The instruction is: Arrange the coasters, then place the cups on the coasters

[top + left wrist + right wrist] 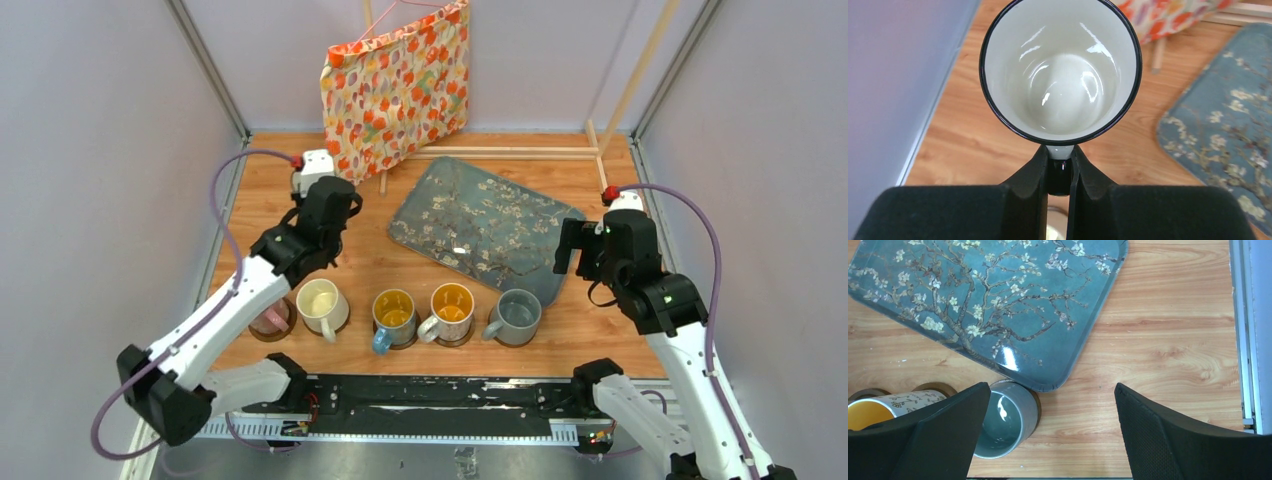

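The white mug [1060,75] is gripped by its handle between the closed fingers of the left gripper [1060,156]. It is held upright over the wood at the left of the table [575,345], beside the tray [480,225]. It does not touch the table. The right gripper [1051,390] is spread wide with nothing in it, above the tray's near corner and the grey cup [1005,422]. Along the near edge a row of five is seen: a pink cup [270,318], a cream cup [322,305], a blue-handled cup [393,315], a yellow-lined cup [452,308] and the grey cup. Dark coasters [935,386] are seen under several of them.
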Tool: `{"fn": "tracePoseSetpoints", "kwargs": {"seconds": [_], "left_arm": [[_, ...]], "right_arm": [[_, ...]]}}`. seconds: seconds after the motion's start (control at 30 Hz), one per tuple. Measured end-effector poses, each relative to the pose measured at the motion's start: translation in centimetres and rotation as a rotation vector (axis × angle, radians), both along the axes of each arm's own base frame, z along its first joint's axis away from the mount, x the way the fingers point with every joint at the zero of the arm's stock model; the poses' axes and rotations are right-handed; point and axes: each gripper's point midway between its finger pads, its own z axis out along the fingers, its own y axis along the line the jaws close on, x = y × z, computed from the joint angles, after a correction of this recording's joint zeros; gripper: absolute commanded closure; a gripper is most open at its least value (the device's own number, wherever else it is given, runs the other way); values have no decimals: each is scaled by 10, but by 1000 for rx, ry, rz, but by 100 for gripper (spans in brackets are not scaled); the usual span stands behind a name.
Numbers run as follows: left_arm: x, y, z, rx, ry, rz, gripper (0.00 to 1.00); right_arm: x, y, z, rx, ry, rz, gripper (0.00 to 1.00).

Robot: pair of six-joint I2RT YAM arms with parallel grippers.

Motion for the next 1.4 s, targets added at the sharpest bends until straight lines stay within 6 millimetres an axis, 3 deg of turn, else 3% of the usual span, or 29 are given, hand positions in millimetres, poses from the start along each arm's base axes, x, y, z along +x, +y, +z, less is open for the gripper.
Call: {"fn": "tracePoseSetpoints", "kwargs": {"seconds": [0.4, 0.63, 0.8, 1.2, 1.4], "left_arm": [[-88, 124, -1, -21, -19, 358, 100], [-130, 174, -49, -4, 98, 575, 100], [-154, 194, -58, -28, 99, 688, 100], [-181, 227, -66, -64, 116, 918, 100], [-192, 240, -88, -115, 162, 1027, 100]], "right_arm": [[-3, 11, 0, 26, 2, 50, 0], [-5, 20, -7, 30, 21, 93, 0], [-7, 25, -12, 26, 34, 118, 0], [-9, 33, -13, 16, 38, 158, 0], [-10, 36, -15, 8, 43, 169, 0]]}}
